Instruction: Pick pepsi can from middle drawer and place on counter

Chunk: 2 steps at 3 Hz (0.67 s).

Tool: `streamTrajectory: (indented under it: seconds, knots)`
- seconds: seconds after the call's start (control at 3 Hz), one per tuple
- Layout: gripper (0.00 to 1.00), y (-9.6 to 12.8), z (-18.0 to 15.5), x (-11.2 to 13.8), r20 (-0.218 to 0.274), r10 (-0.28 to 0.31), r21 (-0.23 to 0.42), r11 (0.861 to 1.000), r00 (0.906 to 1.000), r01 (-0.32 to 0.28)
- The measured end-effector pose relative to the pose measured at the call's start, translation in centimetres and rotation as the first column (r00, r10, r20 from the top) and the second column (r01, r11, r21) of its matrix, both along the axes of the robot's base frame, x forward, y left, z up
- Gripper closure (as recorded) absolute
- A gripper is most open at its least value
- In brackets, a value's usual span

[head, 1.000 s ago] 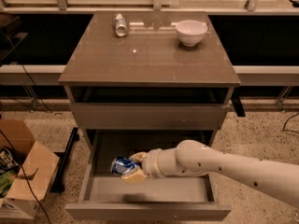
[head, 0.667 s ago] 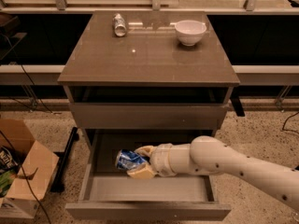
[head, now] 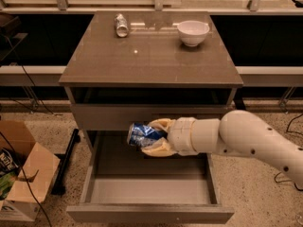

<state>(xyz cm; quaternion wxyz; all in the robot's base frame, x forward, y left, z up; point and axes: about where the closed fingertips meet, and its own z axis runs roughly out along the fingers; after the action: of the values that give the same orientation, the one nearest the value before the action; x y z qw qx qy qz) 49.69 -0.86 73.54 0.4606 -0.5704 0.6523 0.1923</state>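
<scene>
Lifted clear

Higher above the middle drawer (head: pixel 88 179) floor than a second ago — pepsi can (head: pixel 140 135) hangs below the counter (head: pixel 151 60) front edge, clamped sideways in the gripper (head: pixel 151 137). Bowl (head: pixel 193 32), grey can (head: pixel 121 25) — at the far edge.

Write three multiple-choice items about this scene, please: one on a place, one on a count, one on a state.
1. Where is the pepsi can? A. in the hand, above the middle drawer B. on the counter C. in the white bowl
2. How many things are on the counter? A. none B. two C. four
3. The middle drawer is: A. closed B. removed C. pulled open

Answers: 1 A, the hand, in front of the cabinet, grips the blue can; 2 B, only the silvery can and the white bowl; 3 C, its grey floor shows.
</scene>
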Motion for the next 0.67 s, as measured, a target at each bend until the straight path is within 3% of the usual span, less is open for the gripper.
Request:
streamTrajectory:
  seconds: [0.33,0.67]
  knots:
    - [1.0,-1.72,9.74,3.07,0.129,-0.012,-0.036,0.999,0.9915,0.017]
    - [1.0,-1.72,9.74,3.07,0.129,-0.012,-0.036,0.999,0.9915,0.017]
